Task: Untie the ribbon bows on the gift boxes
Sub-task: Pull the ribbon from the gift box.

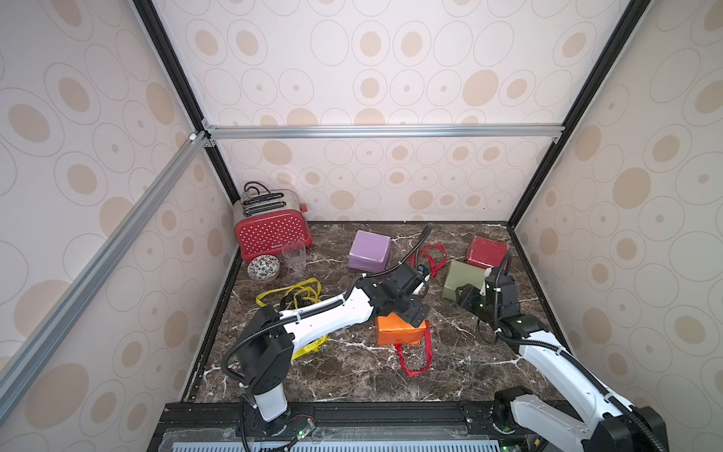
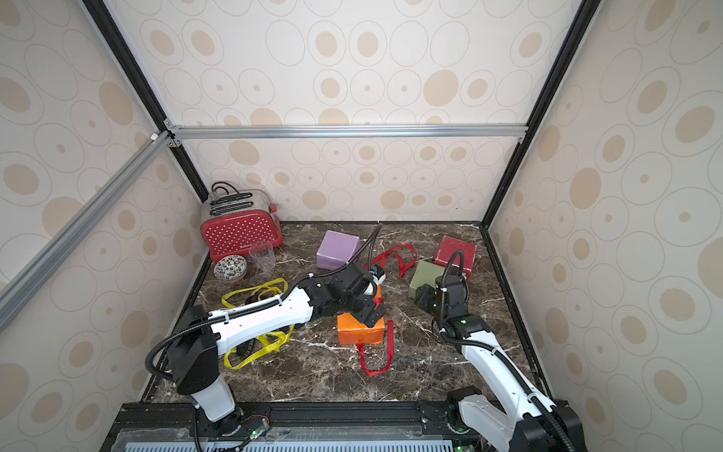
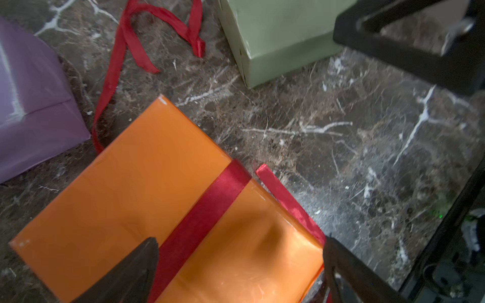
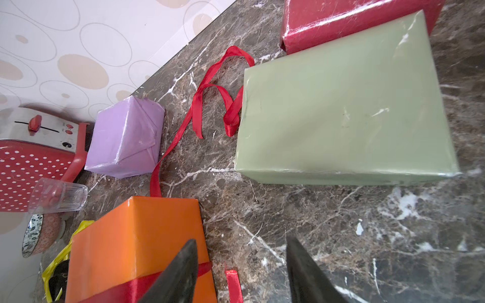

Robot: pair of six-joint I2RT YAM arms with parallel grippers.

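Left tool spread wide, gripping nothing, jaws astride red ribbon lying flat across orange box near table centre. Right tool part-spread, empty, at box's 2 o'clock, close to olive box. Ribbon ends loose on table at box's 1 and 5 o'clock. Lilac box at 11 o'clock.

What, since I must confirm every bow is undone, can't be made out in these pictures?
Orange box top: in both top views the left arm covers most of it; in the left wrist view the red ribbon runs off the bottom edge, so any knot is unseen.
Yellow ribbon and black item: partly under the left arm in top views; lettering too small to read.
Dark red box: cut off by the right wrist view's top edge.
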